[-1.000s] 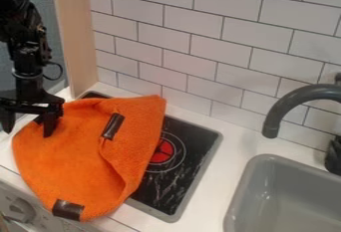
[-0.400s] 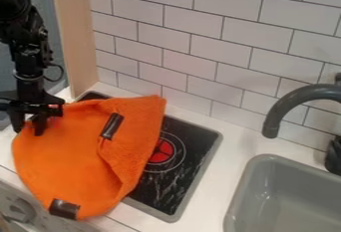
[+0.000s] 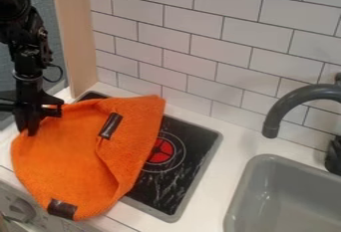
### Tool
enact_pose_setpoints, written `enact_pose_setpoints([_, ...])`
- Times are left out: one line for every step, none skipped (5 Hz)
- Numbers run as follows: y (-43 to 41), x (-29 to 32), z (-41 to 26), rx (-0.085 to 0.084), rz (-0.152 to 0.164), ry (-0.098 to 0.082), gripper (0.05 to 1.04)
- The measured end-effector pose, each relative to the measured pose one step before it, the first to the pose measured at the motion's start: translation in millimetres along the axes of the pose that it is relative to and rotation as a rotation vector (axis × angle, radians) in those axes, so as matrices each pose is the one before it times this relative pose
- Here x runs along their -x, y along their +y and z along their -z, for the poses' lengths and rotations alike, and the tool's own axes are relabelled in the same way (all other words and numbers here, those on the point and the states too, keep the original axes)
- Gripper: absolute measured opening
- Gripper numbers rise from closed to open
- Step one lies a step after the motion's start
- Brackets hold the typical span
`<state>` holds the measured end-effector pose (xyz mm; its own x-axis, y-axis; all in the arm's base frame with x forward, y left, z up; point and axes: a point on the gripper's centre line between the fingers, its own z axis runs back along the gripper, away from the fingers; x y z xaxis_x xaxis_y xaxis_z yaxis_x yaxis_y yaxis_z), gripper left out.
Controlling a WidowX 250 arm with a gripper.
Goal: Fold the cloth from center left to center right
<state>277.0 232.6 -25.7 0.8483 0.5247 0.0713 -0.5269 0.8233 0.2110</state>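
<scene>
At the left, the black gripper point(image 3: 27, 126) hangs down at the cloth's upper left edge, its two fingers drawn together on the orange fabric. The orange cloth point(image 3: 67, 156) lies over the left part of the stove top and the counter's front edge, with a fold running down its right side. One dark tag shows on its upper right part and another at its bottom corner. What the fingers hold between them is mostly hidden.
A black stove top point(image 3: 183, 176) with a red burner mark shows right of the cloth. Farther right are a grey sink point(image 3: 293, 196) and a dark curved faucet point(image 3: 293, 101). A tiled wall point(image 3: 200, 42) stands behind, and a wooden panel point(image 3: 75, 32) rises beside the arm.
The gripper's fingers have come together from wide apart, closing at the cloth's left edge. The cloth has shifted very slightly left.
</scene>
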Motion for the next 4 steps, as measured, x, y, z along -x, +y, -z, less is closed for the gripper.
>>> enact_pose_setpoints([-1.22, 1.88, -1.10, -0.0009, 0.0017, 0.0177, 0.048])
enact_pose_setpoints([-2.73, 0.14, -0.23, 0.0107, 0.0119, 0.0011, 0.048])
enact_pose_setpoints([-5.88, 0.79, -0.29, 0.0305, 0.0047, 0.0052, 0.048])
enact_pose_setpoints([-2.74, -3.27, -19.92, 0.0385, -0.0072, -0.0272, 0.048])
